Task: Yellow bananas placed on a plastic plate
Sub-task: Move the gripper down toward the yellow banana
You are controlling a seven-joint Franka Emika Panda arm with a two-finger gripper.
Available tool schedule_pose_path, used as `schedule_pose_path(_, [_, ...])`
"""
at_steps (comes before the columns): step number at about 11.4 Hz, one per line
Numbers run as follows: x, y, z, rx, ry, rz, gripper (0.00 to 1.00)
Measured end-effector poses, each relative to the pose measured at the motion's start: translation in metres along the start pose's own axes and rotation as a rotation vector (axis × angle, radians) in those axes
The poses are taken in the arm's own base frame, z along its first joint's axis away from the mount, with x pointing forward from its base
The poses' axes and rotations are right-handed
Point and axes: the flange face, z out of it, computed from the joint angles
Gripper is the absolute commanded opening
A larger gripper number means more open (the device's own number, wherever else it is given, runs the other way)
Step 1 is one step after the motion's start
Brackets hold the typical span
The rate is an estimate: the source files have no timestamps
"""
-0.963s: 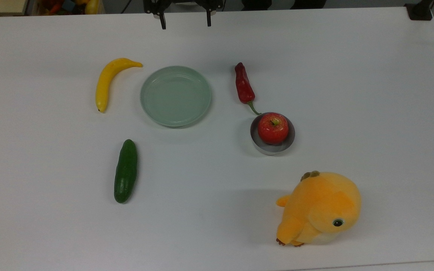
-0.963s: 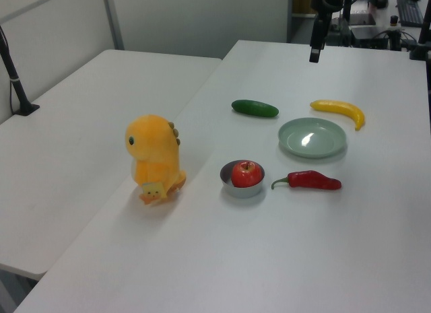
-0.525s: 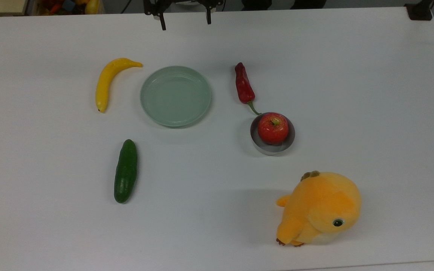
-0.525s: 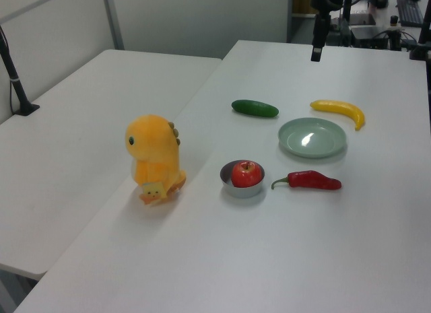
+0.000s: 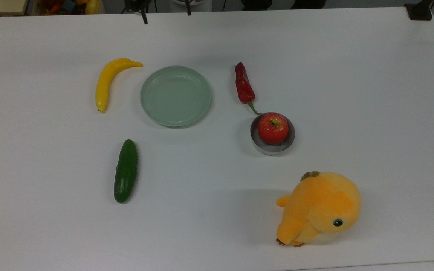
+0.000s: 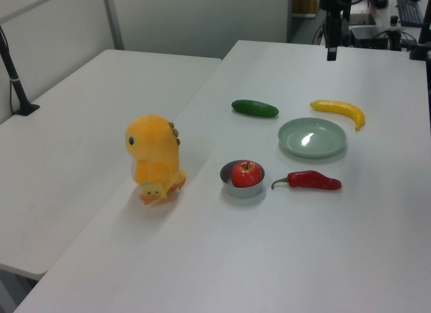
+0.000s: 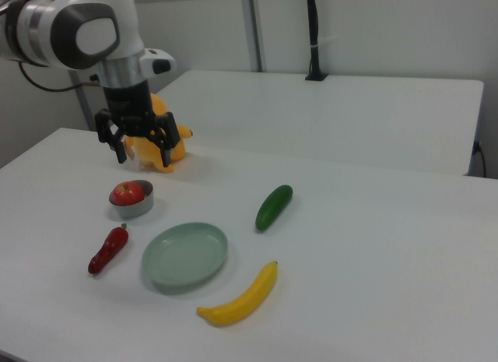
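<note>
Room to move is what we notice first: the white surface [image 5: 352,75] has wide bare stretches along the top view's right side and across its lower left, and all the items but the plush toy sit well in from every edge. We see the yellow bananas [image 5: 107,81], a single curved fruit, lying flat on the surface just beside the plastic plate [image 5: 175,95], on the top view's left of it, with a narrow strip of bare surface between them. The plate holds nothing. In the right view the banana [image 7: 240,298] lies nearest the camera, just beside the plate [image 7: 185,255].

A dark green cucumber [image 5: 126,171] lies apart from both, lower in the top view. On the top view's right of the plate lies a red chili pepper [image 5: 244,87], its green stem reaching to the rim of a small metal bowl [image 5: 272,147] that holds a red apple [image 5: 273,128]. An orange plush toy [image 5: 319,207] sits toward the lower right of the top view, nearest that edge.

We see the end effector [image 7: 140,146] held high above the surface in the right view, its fingers spread apart and gripping nothing, in front of the plush toy, which it partly hides. In the top view the arm is cut off by the upper frame edge, with two dark fingertips [image 5: 144,19] showing.
</note>
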Motion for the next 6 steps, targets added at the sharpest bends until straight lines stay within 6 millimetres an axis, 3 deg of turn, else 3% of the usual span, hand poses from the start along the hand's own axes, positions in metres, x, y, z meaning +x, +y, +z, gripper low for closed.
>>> schedule_pose_path(3, [-0.015,0.041,0.002,0.010,-0.021,0.071,1.00])
schedule_pose_path(6, [-0.027,0.073,0.026,0.027,-0.066,0.134,1.00])
